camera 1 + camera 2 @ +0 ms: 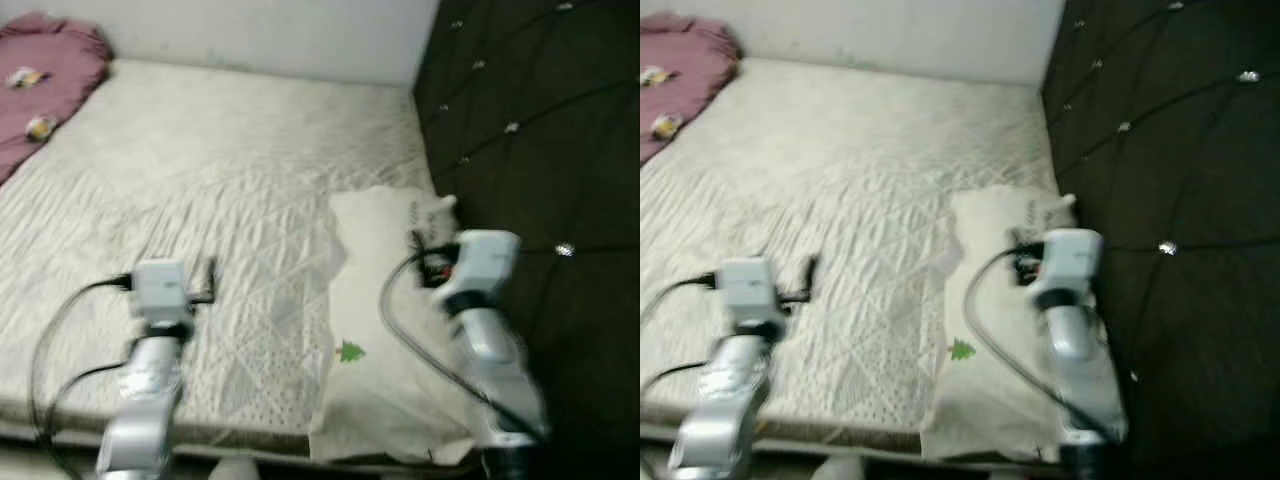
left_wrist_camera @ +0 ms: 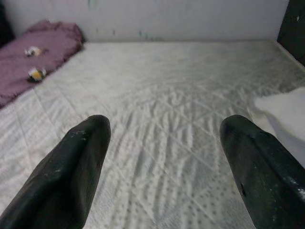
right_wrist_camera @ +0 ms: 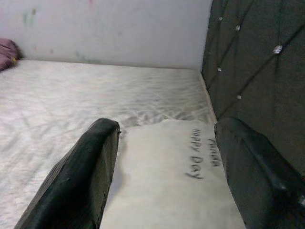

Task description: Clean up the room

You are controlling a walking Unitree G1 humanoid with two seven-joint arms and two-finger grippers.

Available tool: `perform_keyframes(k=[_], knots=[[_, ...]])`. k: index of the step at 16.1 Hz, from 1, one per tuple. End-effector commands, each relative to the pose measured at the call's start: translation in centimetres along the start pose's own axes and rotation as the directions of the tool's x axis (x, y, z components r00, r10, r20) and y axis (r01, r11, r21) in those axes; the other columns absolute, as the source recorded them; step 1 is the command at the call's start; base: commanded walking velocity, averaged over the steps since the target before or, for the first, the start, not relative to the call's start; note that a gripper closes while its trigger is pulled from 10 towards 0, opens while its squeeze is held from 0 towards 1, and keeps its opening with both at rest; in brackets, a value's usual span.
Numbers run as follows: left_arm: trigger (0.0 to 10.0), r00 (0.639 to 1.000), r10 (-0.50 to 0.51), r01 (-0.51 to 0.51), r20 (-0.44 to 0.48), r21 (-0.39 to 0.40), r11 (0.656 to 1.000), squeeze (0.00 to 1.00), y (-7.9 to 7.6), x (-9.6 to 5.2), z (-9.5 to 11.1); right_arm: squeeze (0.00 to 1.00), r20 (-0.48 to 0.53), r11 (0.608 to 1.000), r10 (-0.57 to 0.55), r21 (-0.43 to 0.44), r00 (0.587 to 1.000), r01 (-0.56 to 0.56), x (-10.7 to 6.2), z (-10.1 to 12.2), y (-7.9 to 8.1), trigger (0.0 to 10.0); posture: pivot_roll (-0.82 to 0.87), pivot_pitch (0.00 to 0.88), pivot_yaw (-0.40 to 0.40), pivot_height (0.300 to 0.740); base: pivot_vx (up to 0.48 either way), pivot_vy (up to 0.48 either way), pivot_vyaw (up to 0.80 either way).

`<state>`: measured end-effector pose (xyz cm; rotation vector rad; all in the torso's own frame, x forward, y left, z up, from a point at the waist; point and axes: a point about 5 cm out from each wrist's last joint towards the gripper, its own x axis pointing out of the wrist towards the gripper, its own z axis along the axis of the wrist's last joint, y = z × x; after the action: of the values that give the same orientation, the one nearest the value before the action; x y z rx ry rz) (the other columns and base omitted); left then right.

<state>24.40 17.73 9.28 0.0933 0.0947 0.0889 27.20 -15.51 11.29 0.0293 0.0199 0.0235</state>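
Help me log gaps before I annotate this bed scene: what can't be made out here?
- Pillow print: blurred in the eye views; in the right wrist view, lettering partly behind a finger of the open right gripper.
- Pink blanket: cut off by the frame edge; its small yellow patches are too blurred to identify.
- Left gripper, open over the mattress: finger bases cut off by the frame edge.

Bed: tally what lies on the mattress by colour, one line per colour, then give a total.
Cream: 1, the pillow against the dark headboard, under the open right gripper.
Purple: 1, the blanket at the far corner of the mattress.
Total: 2.
The open left gripper hovers over bare mattress.
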Motion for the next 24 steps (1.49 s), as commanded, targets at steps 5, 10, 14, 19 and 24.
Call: perform_keyframes(k=[5,10,14,19,24], knots=[[10.0,0.999,-0.036,0.036,0.006,-0.040,0.999,0.00,-1.1,0.0,0.2,0.00,-0.031,0.994,-0.101,-0.036,0.994,0.100,-0.4,-1.0,-1.5,10.0,0.01,0.000,-0.013,0.740,0.000,0.480,0.00],[10.0,0.999,-0.035,0.035,0.006,-0.046,0.998,0.00,-1.1,0.0,0.3,0.00,-0.073,0.996,-0.078,-0.057,0.994,0.074,-0.5,-1.5,-1.2,10.0,0.01,0.000,-0.016,0.740,0.000,0.480,0.00],[10.0,0.999,-0.036,0.036,0.009,-0.038,0.999,0.00,-1.1,0.0,0.3,0.00,-0.068,0.998,-0.062,-0.037,0.996,0.060,-0.4,-1.5,-0.8,10.0,0.01,0.000,-0.016,0.740,0.000,0.480,0.00],[10.0,0.999,-0.036,0.036,0.012,-0.034,0.999,0.00,-1.2,0.1,0.4,0.00,-0.070,0.998,-0.058,-0.026,0.996,0.056,-0.5,-1.5,-0.8,10.0,0.01,0.000,-0.017,0.740,0.000,0.480,0.00],[10.0,0.999,-0.031,0.032,0.016,-0.033,0.999,0.00,-1.2,0.2,0.5,0.00,-0.087,0.999,-0.047,-0.013,0.995,0.046,-0.4,-1.8,-0.8,10.0,0.01,0.000,-0.019,0.740,0.000,0.480,-0.64]])
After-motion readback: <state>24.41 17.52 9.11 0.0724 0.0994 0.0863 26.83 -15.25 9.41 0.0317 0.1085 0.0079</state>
